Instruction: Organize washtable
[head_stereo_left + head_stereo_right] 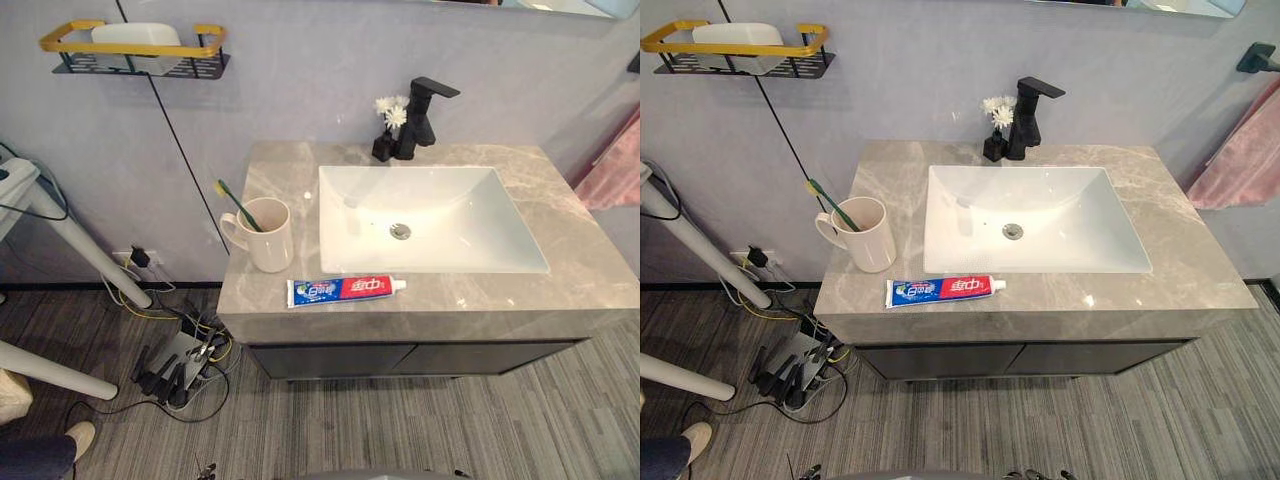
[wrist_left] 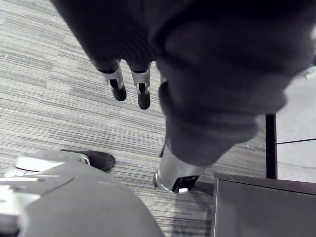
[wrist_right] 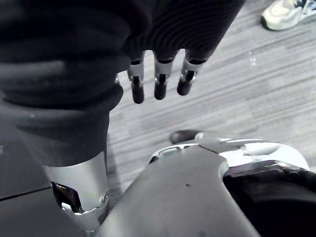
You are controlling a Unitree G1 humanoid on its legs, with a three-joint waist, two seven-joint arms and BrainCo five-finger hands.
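Observation:
A toothpaste tube [image 1: 345, 290], blue and red, lies flat on the grey marble washtable [image 1: 560, 190] near its front edge, in front of the left part of the white sink [image 1: 425, 220]. A cream mug [image 1: 268, 235] stands at the left end with a green toothbrush [image 1: 236, 203] leaning in it. My left hand [image 2: 129, 84] hangs over the carpet, fingers straight and holding nothing. My right hand [image 3: 159, 81] hangs the same way over the floor, fingers relaxed and empty.
A black tap [image 1: 425, 110] and a small black vase of white flowers [image 1: 388, 125] stand behind the sink. A wall shelf [image 1: 135, 50] with a gold rail holds a white dish. A pink towel [image 1: 612, 165] hangs at right. Cables and a power strip [image 1: 175, 360] lie on the floor at left.

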